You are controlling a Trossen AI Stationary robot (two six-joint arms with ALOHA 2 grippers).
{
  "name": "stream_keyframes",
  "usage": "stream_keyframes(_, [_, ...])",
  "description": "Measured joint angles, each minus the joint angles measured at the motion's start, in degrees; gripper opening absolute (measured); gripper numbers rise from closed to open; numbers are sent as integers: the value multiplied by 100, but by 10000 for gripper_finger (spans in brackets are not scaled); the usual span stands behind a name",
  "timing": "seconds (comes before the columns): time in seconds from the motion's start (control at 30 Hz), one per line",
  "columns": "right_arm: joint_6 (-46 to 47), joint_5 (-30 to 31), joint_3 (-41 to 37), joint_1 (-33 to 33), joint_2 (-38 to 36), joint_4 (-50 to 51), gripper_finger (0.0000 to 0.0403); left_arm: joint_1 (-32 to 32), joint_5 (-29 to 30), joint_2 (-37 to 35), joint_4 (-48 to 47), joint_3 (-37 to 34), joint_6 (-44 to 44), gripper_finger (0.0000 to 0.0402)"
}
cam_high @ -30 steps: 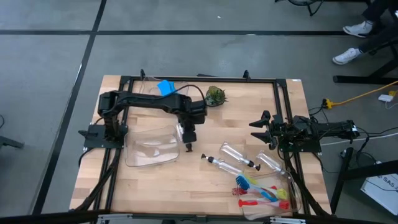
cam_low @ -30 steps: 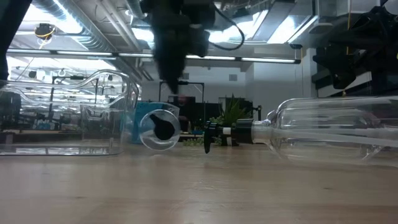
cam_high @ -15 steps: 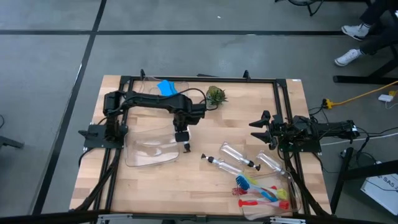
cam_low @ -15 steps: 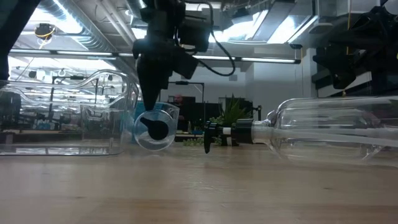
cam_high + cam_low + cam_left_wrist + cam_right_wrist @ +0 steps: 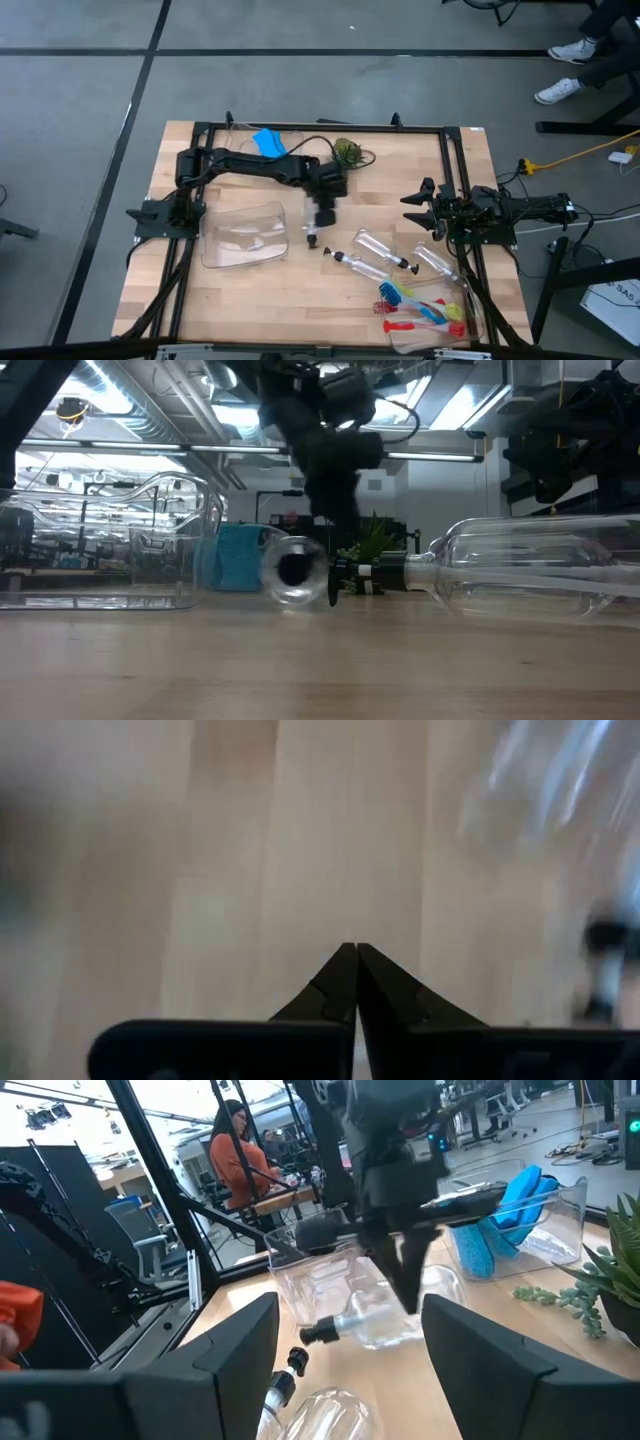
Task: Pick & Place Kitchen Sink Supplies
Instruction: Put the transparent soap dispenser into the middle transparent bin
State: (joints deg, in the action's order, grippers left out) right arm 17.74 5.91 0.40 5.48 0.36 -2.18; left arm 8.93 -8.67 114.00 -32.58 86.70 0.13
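Note:
My left gripper (image 5: 317,225) is shut and slants down over the middle of the table, with nothing between its fingers (image 5: 350,952). A small clear bottle (image 5: 295,568) with a black pump top lies on its side just beside the fingertips, pump toward the near edge (image 5: 310,1330). Three more clear bottles (image 5: 362,267) (image 5: 382,250) (image 5: 437,263) lie to its right. Red, blue and yellow-green brushes (image 5: 420,308) lie near the near right corner. A blue sponge (image 5: 267,142) sits in a bin at the far edge. My right gripper (image 5: 425,205) waits open at the right edge. My left gripper stands with its shut fingertips (image 5: 405,1295) close against the right side of the lying bottle's body (image 5: 375,1325), coming from above at a slant. Whether the fingers touch the bottle, I cannot tell. The bottle rests on the table.
A clear rectangular bin (image 5: 245,235) stands left of my left gripper. A second clear bin (image 5: 240,140) at the far edge holds the sponge. A small green plant (image 5: 347,153) stands at the far middle. Bare wood lies along the near left (image 5: 260,300).
My left gripper has swung toward the table's right edge, come down and tipped more steeply, staying shut. The small bottle beside it has shifted along the table toward the right, still lying on its side with the pump toward the near edge.

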Motion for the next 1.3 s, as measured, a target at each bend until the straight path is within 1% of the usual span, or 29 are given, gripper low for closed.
stream_keyframes(0.07, [0,4,-2,1,0,-4,245,17,30,78,189,37,64,2])
stream_keyframes(0.13, [-1,-2,-2,2,0,0,245,5,60,124,146,219,64,2])
stream_keyframes(0.23, [0,-4,0,0,0,2,245,-41,46,-57,-242,699,161,3])
stream_keyframes(0.3, [0,0,0,0,0,-2,245,-87,3,-176,-740,990,353,3])
stream_keyframes(0.4, [0,-2,-1,0,0,-2,245,-198,-123,-246,-1367,1208,1101,2])
stream_keyframes(0.53, [-1,0,0,1,0,-3,245,-473,-644,-355,-1969,1215,2697,3])
stream_keyframes(0.57, [0,0,0,0,0,-4,245,-557,-668,-350,-2070,1209,3047,2])
stream_keyframes(0.67, [-1,0,-1,0,0,-2,245,-679,-611,-337,-2018,1198,3469,3])
stream_keyframes(0.8, [-1,0,-1,2,0,-2,245,-572,-577,-339,-1834,1202,3569,14])
stream_keyframes(0.87, [0,0,0,0,0,-2,245,-530,-462,-339,-1825,1202,3425,28])
stream_keyframes(0.97, [0,0,-2,1,0,-2,245,-492,-303,-339,-1855,1202,3199,57])
stream_keyframes(1.17, [-1,0,0,0,0,-2,245,-556,-303,-326,-2011,1202,3066,129])
stream_keyframes(1.3, [0,0,-1,1,0,-2,245,-558,-303,-298,-2332,1202,2826,162])
